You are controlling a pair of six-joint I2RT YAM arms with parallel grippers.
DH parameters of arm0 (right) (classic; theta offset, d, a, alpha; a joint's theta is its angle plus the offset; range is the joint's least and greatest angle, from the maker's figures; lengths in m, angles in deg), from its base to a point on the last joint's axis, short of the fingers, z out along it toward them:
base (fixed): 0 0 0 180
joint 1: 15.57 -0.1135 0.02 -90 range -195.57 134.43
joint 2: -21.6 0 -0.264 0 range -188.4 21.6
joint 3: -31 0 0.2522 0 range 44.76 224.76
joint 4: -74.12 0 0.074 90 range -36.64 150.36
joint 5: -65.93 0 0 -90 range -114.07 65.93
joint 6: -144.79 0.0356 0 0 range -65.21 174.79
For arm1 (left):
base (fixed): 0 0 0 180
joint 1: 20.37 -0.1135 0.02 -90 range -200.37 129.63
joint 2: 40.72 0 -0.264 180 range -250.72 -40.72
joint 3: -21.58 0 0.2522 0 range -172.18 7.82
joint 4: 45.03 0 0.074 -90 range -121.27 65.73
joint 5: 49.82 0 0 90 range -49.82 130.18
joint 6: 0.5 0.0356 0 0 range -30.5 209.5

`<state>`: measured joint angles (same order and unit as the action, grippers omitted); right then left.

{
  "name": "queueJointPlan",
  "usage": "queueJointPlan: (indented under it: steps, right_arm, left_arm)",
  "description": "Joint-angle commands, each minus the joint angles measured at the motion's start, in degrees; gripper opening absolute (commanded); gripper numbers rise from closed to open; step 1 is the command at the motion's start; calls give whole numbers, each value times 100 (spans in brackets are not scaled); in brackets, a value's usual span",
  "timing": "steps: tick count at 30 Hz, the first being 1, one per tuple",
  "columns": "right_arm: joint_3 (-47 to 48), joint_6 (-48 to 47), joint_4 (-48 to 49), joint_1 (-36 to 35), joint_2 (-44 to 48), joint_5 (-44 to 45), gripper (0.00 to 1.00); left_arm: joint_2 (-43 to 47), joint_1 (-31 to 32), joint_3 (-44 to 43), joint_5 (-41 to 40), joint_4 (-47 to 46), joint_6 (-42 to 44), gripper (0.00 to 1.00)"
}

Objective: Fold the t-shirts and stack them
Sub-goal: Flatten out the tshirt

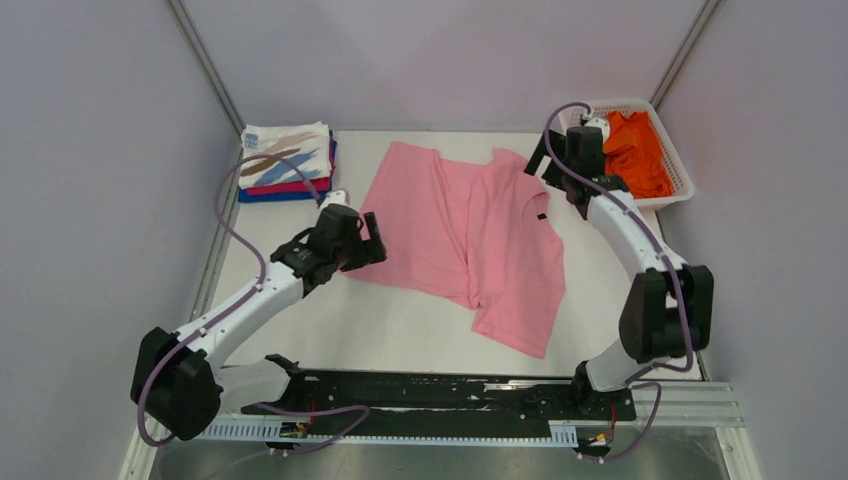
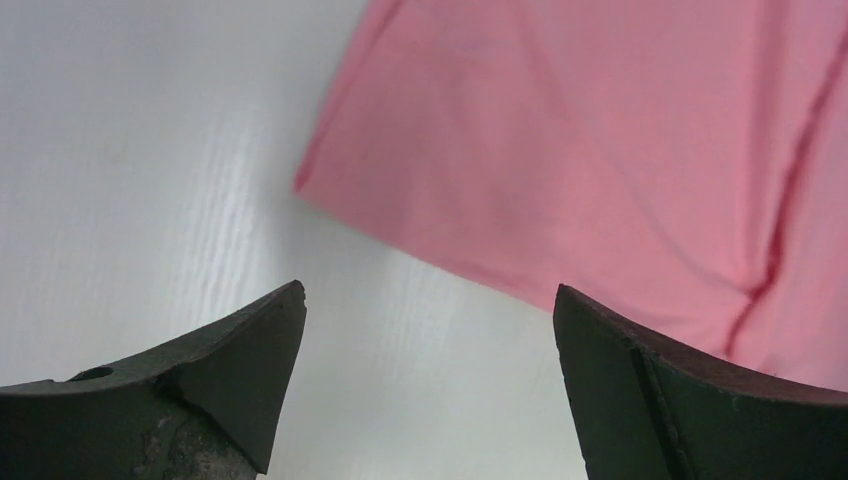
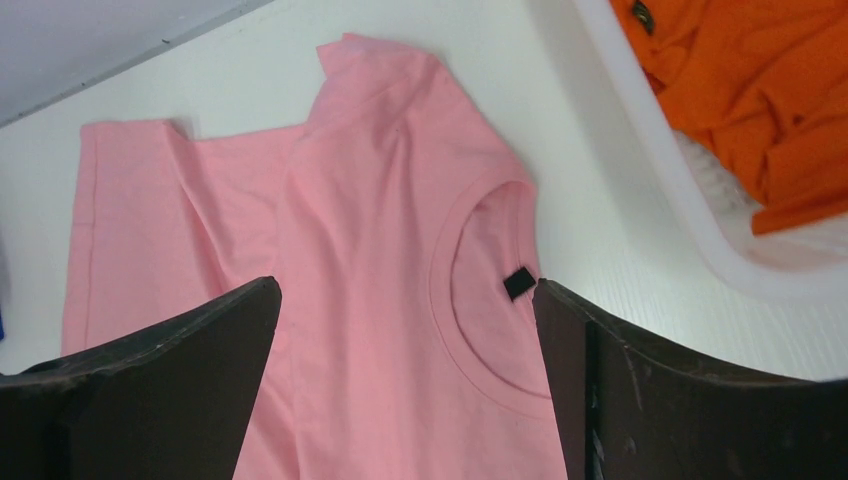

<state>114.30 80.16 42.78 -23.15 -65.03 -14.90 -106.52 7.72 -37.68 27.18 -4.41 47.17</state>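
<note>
Step in hand: judged to be the smoothing of the pink t-shirt (image 1: 470, 240) ahead of its first fold; no cloth is gripped yet.
Left hand (image 2: 429, 290): fingers are spread wide with nothing between them; it is held low over the tabletop (image 1: 400, 330), the shirt's hem corner (image 2: 305, 185) just ahead of the fingertips.
Right hand (image 3: 406, 283): fingers are spread wide and empty; it is held over the collar (image 3: 445, 270) end, the black neck label (image 3: 518, 283) just inside its right finger.
Shirt condition: spread out but not smooth; a long crease runs down the body and the far sleeve is rumpled.
Method advised: the hem corner should be pinched low by the left hand and the shoulder beside the collar by the right. The cloth should be drawn taut between them before any fold is made.
Risk: the crease could be folded in, or only one layer could be picked up.
Other shirts: a folded stack (image 1: 287, 160) lies beyond the left hand; an orange t-shirt (image 1: 640, 150) lies in the basket (image 3: 675, 175) just right of the right hand.
Surface: white, matt, faintly grained; cloth is judged to slide easily.
Room: plain pale walls (image 1: 430, 60) are seen on three sides, with metal posts (image 1: 205, 65) at the far corners.
</note>
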Motion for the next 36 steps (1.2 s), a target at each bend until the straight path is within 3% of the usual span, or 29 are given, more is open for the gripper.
queueJointPlan:
  steps: [1,9,12,19,31,36]
  right_arm:
    - [-1473,687,514,19,1226,410,100]
    - [-2811,927,652,22,2372,265,100]
    - [-2853,887,613,21,2401,218,100]
    - [-2789,847,478,27,2335,220,100]
    - [-2797,827,367,21,2346,448,100]
    - [-2814,830,302,27,2420,544,100]
  left_arm:
    - [110,-671,353,-89,275,-288,100]
    - [-917,-1304,276,328,-231,-468,84]
    - [-1294,-1407,198,457,-414,-530,74]
    - [-2117,-1447,-28,501,-456,-711,62]
    - [-2481,-1447,-173,467,-236,-737,43]
    - [-2663,-1442,-256,585,-234,-655,25]
